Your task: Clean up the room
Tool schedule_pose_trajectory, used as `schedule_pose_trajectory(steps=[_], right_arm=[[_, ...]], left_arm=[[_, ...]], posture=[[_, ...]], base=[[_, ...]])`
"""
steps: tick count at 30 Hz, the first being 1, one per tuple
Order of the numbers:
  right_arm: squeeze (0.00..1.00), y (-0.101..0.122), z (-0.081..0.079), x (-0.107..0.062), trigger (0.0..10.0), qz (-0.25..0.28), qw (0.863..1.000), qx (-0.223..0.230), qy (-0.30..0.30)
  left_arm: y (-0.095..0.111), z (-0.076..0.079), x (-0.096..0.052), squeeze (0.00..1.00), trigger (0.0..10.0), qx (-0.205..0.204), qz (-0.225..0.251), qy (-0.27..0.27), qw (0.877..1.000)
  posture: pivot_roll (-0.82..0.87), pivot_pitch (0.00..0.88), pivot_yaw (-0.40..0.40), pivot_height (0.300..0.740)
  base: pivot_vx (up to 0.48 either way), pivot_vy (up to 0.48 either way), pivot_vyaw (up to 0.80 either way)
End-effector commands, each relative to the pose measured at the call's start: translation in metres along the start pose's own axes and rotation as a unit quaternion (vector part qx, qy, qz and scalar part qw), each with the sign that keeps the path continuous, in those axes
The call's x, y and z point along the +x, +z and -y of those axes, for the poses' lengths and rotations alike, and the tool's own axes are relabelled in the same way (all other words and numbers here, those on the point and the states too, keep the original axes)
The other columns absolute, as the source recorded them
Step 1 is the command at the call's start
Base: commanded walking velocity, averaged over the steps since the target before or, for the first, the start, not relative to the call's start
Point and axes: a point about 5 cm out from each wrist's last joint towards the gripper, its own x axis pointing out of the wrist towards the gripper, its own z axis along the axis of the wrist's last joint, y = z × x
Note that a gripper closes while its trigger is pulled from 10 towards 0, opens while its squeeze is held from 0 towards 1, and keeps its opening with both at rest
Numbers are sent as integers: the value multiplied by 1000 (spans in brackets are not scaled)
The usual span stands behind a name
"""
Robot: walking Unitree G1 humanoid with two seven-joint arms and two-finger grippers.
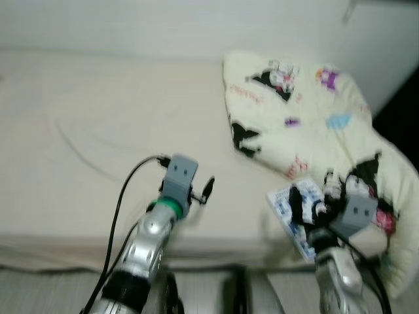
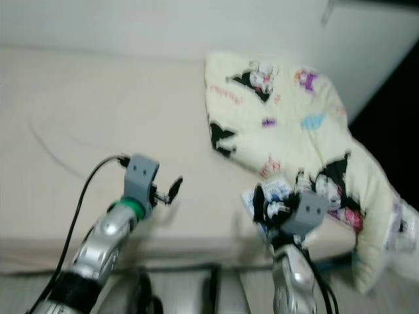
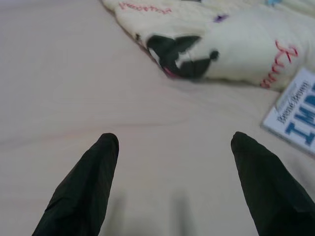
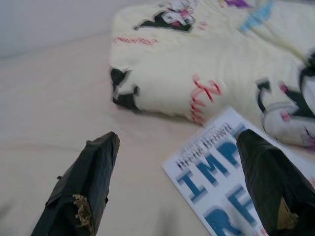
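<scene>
A cream bed (image 1: 78,131) takes up most of what lies before the robot, and a pale yellow blanket (image 1: 308,111) printed with cartoon figures is heaped on the bed's right side against the wall. A white book (image 4: 231,191) with blue lettering lies flat on the bed, touching the blanket's near edge. The right pincer (image 4: 177,182) hovers well above that book with its fingers spread apart, one black tip above the cover. The left pincer (image 3: 174,162), also spread wide, hangs over bare sheet, with the blanket ahead of it and the book off to its right.
</scene>
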Motion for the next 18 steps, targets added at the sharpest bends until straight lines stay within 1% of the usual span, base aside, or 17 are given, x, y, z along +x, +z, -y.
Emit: schedule_pose_trajectory(steps=[1, 6, 10, 12, 13, 15, 16, 17, 18], right_arm=[[0, -3, 7, -4, 10000, -7, 1000, 3, -15], [0, -6, 10, -6, 10000, -11, 999, 18, -31], [0, -7, 11, -7, 10000, -15, 999, 32, -36], [0, -6, 10, -7, 10000, -12, 998, 56, -39], [0, -6, 10, -7, 10000, -12, 998, 56, -39], [0, -5, 11, -7, 10000, -5, 996, 80, -48], [0, -4, 11, -8, 10000, -4, 993, 104, -62], [0, -4, 11, -8, 10000, -4, 993, 104, -62], [0, -4, 14, -13, 10000, -2, 985, 150, -85]], left_arm=[[-5, 3, -1, 0, 10000, 3, -8, -8, 1000], [-5, 3, -1, 0, 10000, 5, -9, -9, 1000], [-5, 3, -1, 0, 10000, 5, -9, -10, 1000], [-5, 2, -1, 0, 10000, 5, -9, -10, 1000], [-5, 2, -1, 0, 10000, 5, -9, -10, 1000], [-5, 2, 0, 0, 10000, 6, -9, -11, 1000], [-5, 2, -1, 0, 10000, 6, -9, -12, 1000], [-5, 2, -1, 0, 10000, 6, -9, -12, 1000], [-6, 2, -1, 0, 10000, 7, -10, -13, 1000]], posture=[[-141, 152, 36, 585], [-141, 152, 36, 565], [-141, 152, 36, 565], [-141, 158, 45, 565], [-141, 158, 45, 565], [-141, 158, 45, 565], [-138, 158, 46, 565], [-138, 158, 46, 565], [-136, 161, 42, 565]], base=[[0, 0, 0], [0, 0, 0], [0, 0, 0], [0, 0, 0], [0, 0, 0], [0, 0, 0], [0, 0, 0], [0, 0, 0], [0, 0, 0]])
